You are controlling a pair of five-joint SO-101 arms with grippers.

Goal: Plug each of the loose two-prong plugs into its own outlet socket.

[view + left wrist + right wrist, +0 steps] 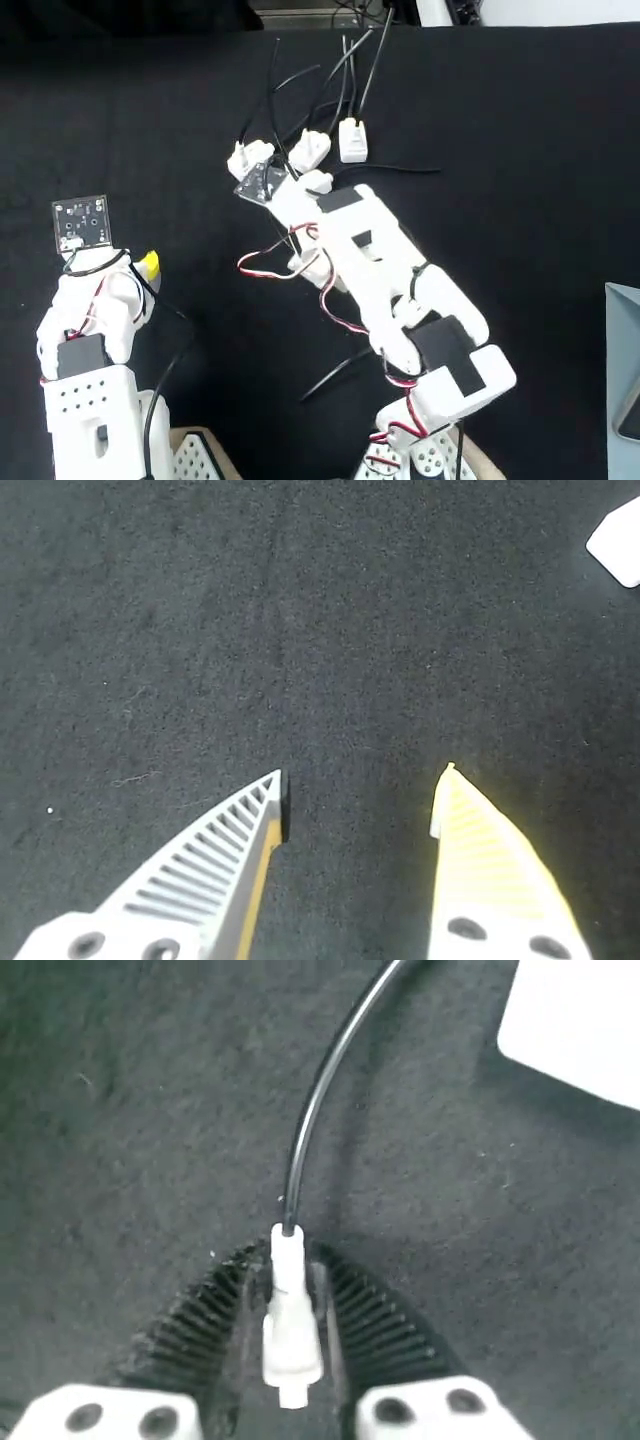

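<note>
Black cloth, white plug pinched in the right gripper

Closed from both sides on the white plug — ribbed dark fingers tight against its flanks. Plug held lengthwise along the grip, with a thin black cable leaving its far end and curving away over the cloth. Just beyond, in the right wrist view, a corner of a flat white block, apart from the held plug.

From the high view: right arm stretched diagonally from the near edge toward the middle of the table. Its tip set among a small cluster of white connector pieces, close together, black leads running off toward the far edge. Plugs or sockets, joined or loose: impossible to tell from up there.

At the left gripper: spread wide, nothing held — one white ribbed finger, one yellow finger, cloth between them. Left arm folded back by the near-left corner, well apart from the cluster. Red-and-white servo wires looped beside the right arm. Grey-blue object cut off by the right edge of the high view.
</note>
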